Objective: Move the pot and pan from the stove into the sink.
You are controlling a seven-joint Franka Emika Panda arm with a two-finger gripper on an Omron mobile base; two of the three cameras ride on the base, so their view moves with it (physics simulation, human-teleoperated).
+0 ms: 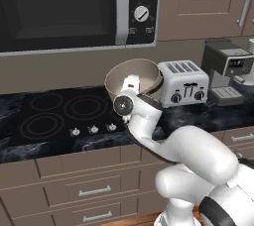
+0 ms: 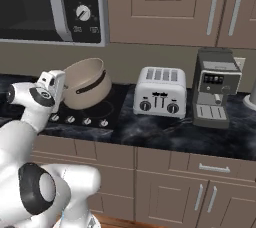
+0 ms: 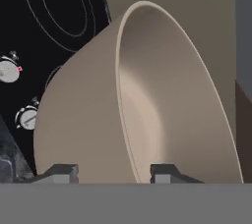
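The beige pot point(image 1: 141, 74) hangs tilted on its side above the right part of the black stove point(image 1: 54, 113), its pale inside facing up and toward the arm. My gripper point(image 1: 130, 87) is shut on the pot's rim, with one fingertip point(image 3: 61, 173) outside the wall and the other inside it. From the right base view the pot point(image 2: 89, 86) floats over the stove point(image 2: 102, 108) beside the gripper point(image 2: 61, 86). In the hand view the pot point(image 3: 147, 110) looms close over my gripper point(image 3: 114, 174). The pan and the sink are out of view.
A white toaster point(image 1: 183, 82) stands on the counter just right of the pot, and a coffee machine point(image 1: 225, 71) stands beyond it. A microwave point(image 1: 64, 7) hangs above the stove. Silver knobs point(image 1: 93, 129) line the stove's front edge.
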